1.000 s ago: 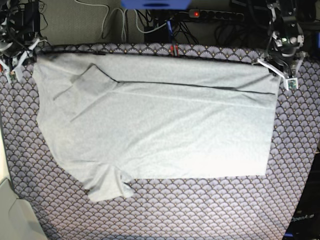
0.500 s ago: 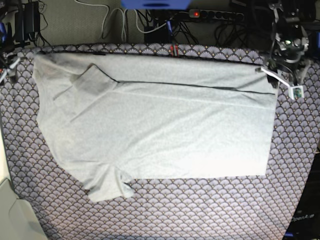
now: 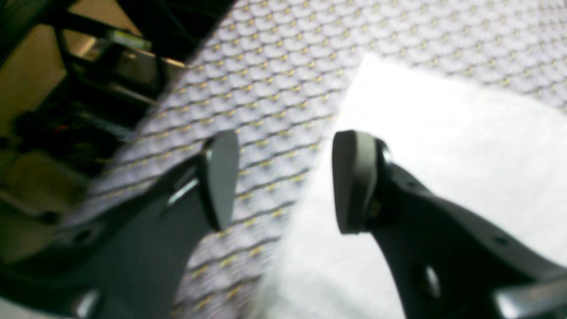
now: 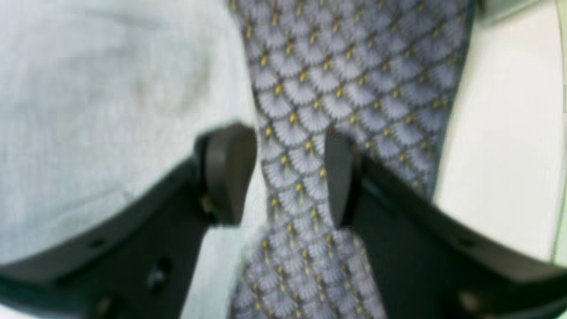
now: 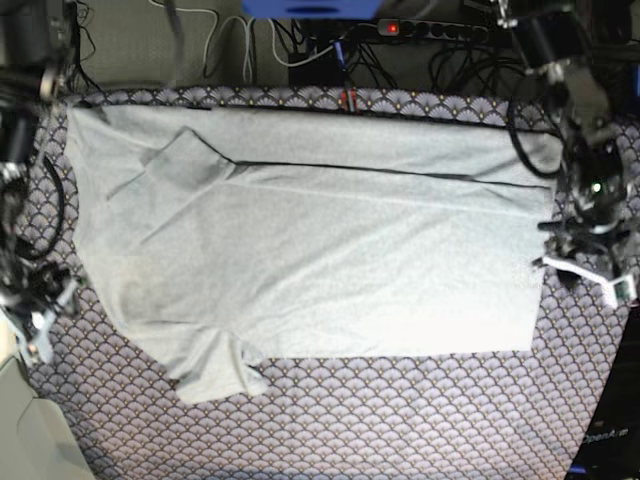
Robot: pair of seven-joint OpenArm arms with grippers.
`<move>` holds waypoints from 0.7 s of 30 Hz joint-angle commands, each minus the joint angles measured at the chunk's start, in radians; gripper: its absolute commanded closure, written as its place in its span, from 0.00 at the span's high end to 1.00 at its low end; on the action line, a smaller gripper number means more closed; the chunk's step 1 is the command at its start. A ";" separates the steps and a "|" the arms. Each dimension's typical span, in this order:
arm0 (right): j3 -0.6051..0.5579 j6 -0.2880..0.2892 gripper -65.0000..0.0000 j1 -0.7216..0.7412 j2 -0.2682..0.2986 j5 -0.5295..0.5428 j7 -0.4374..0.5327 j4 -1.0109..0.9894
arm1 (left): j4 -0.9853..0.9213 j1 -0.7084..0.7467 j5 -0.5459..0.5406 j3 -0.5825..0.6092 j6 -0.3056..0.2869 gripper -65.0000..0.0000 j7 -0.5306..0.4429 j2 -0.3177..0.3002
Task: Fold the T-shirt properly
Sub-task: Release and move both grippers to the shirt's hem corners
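**Both arms flank the shirt for the next fold**

While the T-shirt [image 5: 310, 240] lies flat on the tabletop [image 5: 420, 420], left wrist shows the left gripper [image 3: 283, 177], fingers spread, over its edge. Right wrist: right gripper [image 4: 288, 173] likewise parted beside cloth, probably lining up a grab.

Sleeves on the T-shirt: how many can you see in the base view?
2. One sleeve sticks out at the near left corner of the T-shirt; the other sleeve lies folded over the body at the far left.
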 commanded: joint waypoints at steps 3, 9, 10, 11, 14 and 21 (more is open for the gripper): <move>-0.048 0.000 0.46 0.138 -0.029 -0.102 0.132 -0.158 | -0.100 -0.132 0.001 0.012 0.003 0.51 -0.019 -0.006; -0.066 -0.029 0.46 0.270 -0.069 -0.223 0.377 -0.470 | -0.340 -0.310 0.001 0.012 0.001 0.51 -0.030 -0.011; -0.060 -0.061 0.46 0.282 -0.068 -0.226 0.410 -0.510 | -0.374 -0.330 0.001 0.012 0.001 0.51 -0.030 -0.012; -0.062 -0.101 0.46 0.291 -0.066 -0.226 0.440 -0.550 | -0.410 -0.348 0.001 0.012 0.001 0.51 -0.034 -0.014; -0.065 -0.126 0.46 0.299 -0.066 -0.226 0.506 -0.619 | -0.491 -0.383 0.001 0.015 0.000 0.51 -0.117 -0.014; -0.063 -0.127 0.46 0.293 -0.074 -0.224 0.549 -0.666 | -0.638 -0.417 0.058 0.136 0.007 0.51 -0.252 -0.026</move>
